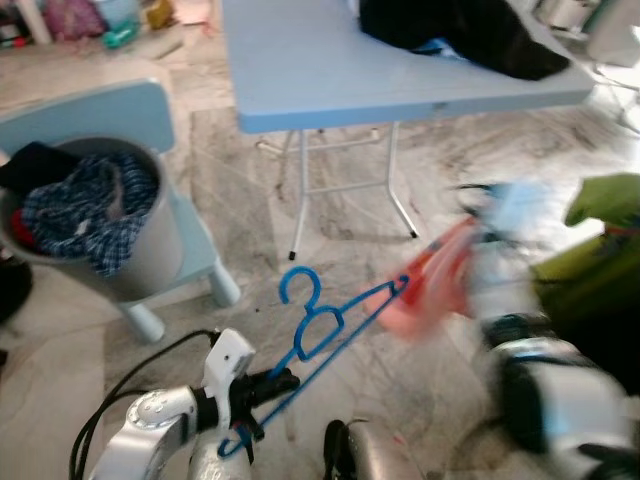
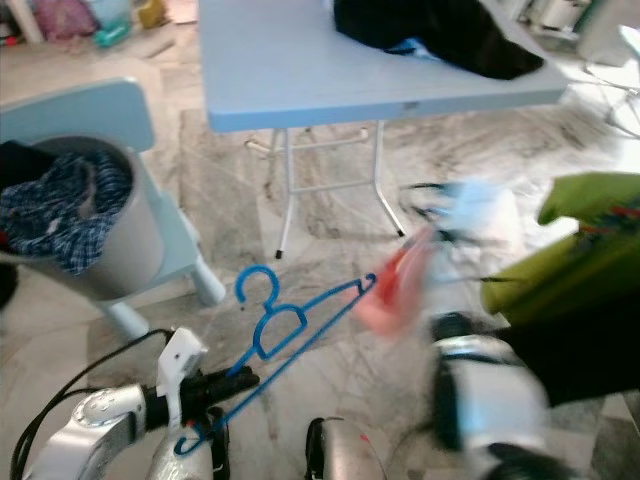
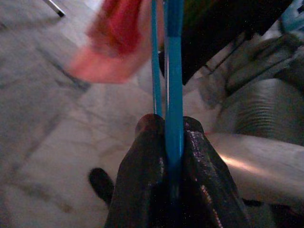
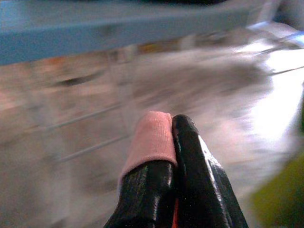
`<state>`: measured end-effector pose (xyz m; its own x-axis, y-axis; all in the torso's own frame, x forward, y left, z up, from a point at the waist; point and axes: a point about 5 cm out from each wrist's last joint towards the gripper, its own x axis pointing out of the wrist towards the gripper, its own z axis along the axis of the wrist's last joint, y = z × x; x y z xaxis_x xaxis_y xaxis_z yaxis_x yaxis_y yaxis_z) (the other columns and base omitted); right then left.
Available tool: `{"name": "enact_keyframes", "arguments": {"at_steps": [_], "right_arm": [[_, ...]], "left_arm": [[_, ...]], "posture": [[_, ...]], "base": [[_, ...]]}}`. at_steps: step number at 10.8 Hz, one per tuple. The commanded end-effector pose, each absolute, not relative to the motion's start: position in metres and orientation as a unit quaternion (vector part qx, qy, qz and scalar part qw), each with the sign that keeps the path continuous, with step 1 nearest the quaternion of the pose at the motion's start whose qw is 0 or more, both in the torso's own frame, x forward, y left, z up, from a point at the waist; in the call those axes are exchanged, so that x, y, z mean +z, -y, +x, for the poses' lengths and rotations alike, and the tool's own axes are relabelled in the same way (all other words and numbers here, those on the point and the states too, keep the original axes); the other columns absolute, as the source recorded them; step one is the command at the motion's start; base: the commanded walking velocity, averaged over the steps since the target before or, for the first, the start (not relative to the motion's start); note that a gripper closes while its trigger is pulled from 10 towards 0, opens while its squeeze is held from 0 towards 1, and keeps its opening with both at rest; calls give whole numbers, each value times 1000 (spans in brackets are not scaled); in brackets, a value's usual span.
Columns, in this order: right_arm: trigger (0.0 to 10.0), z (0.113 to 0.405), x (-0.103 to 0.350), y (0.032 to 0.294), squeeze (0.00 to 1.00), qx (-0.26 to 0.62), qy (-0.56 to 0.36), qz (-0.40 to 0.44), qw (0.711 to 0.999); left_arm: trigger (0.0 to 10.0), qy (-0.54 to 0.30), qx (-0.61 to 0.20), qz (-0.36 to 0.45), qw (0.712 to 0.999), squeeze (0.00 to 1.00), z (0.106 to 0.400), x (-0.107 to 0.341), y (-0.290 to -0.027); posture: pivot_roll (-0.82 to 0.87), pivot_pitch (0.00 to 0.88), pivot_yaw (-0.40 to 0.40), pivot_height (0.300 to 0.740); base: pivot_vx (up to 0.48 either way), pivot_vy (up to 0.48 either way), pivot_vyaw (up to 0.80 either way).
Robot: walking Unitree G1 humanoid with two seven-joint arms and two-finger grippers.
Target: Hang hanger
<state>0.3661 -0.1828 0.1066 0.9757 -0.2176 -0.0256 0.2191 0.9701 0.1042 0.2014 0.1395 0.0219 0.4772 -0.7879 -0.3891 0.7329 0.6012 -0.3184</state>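
My left gripper [image 3: 173, 156] is clamped on the thin blue hanger [image 1: 320, 325], light, stiff, slippery; my right gripper [image 4: 173, 142] pinches soft pink cloth [image 1: 435, 280], jaws closed.

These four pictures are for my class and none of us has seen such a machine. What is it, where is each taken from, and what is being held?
It is a walking humanoid robot with two silver arms, each ending in a gripper of two black fingers. Two pictures come from cameras in its head, looking down at a marble floor. The other two come from cameras on its wrists, looking along the fingers.

The left gripper is shut on a blue hanger. The right gripper pinches a pink garment that hangs at the hanger's far end; that arm is blurred.

Ahead stands a blue folding table with dark clothing on it. On the robot's left, a grey bucket of clothes sits on a pale blue chair.
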Motion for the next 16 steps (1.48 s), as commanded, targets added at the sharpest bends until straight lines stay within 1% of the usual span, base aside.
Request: {"name": "enact_keyframes", "arguments": {"at_steps": [1,2,3,4,6,7,8,9,10,11,12,13,14,16], "right_arm": [[0,369,118,182,0,-100,24,29,994],[0,365,111,177,0,-104,14,-19,994],[0,354,91,195,0,-161,-27,-103,981],[0,347,84,211,0,-193,-42,-126,972],[0,330,74,248,0,-262,-69,-145,951],[0,326,72,253,0,-262,-68,-119,955],[0,324,67,242,0,-198,-59,-64,976],[3020,321,62,222,0,-106,-46,7,993],[10000,315,63,208,0,-45,-22,27,998],[10000,309,63,200,0,-25,-18,9,999],[10000,304,64,196,0,1,-15,22,1000],[10000,303,69,194,0,2,1,18,1000],[10000,302,79,191,0,7,28,41,999],[10000,302,79,185,0,22,17,74,997]], "left_arm": [[10000,-258,-432,-43,863,0,202,18,-139],[10000,-250,-437,-52,863,0,205,20,-136],[10000,-225,-429,-61,873,0,210,29,-134],[10000,-220,-425,-66,876,0,210,34,-135],[10000,-231,-418,-59,877,0,196,32,-143],[10000,-214,-394,-59,892,0,198,35,-147],[10000,-162,-296,-34,941,0,215,39,-157],[10000,-131,-253,-13,959,0,224,45,-159],[10000,-120,-208,3,971,0,228,47,-156],[10000,-112,-178,9,978,0,228,46,-148],[10000,-86,-154,29,984,0,230,47,-143],[10000,-67,-123,29,990,0,234,52,-145],[10000,-44,-86,30,995,0,240,59,-148],[10000,-36,-66,16,997,0,244,61,-151]], "posture": [[58,141,-81,740],[58,141,-83,740],[61,144,-86,740],[64,147,-86,740],[63,153,-86,740],[63,156,-86,740],[70,156,-92,740],[76,159,-99,740],[73,157,-95,740],[65,155,-88,740],[58,150,-77,740],[54,147,-70,740],[57,139,-64,740],[60,130,-66,740]], "base": [[0,0,0],[0,0,0],[0,0,0],[0,0,0],[0,0,0],[0,0,0],[0,0,0],[0,0,0],[0,0,0],[0,0,0],[0,0,0],[0,0,0],[0,0,0],[0,0,0]]}}
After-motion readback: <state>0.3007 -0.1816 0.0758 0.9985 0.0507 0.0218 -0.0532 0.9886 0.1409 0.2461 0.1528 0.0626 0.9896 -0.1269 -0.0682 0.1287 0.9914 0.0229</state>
